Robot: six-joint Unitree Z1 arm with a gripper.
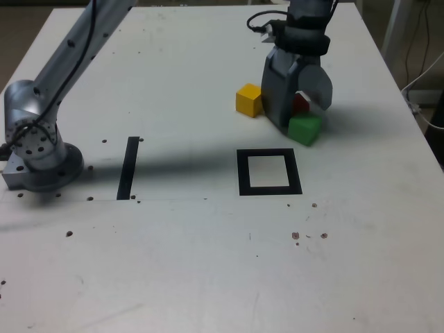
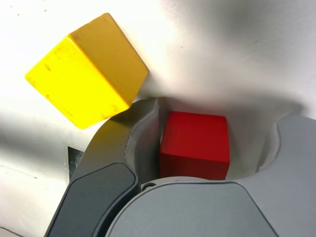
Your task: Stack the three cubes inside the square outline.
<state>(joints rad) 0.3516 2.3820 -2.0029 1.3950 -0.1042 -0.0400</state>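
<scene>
My gripper [image 1: 300, 104] straddles the red cube [image 2: 194, 144], jaws partly closed with one side not yet touching, at one o'clock from the empty square outline [image 1: 269, 172]; next I should clamp and lift.

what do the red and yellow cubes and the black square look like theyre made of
Red cube: probably painted wood or hard plastic; flat, even colour, crisp edges, matte.
Yellow cube: likely painted wood; matte, with small dark scuffs along its edges.
Black square: looks like tape; thin flat strips lying flush on the white table.
</scene>
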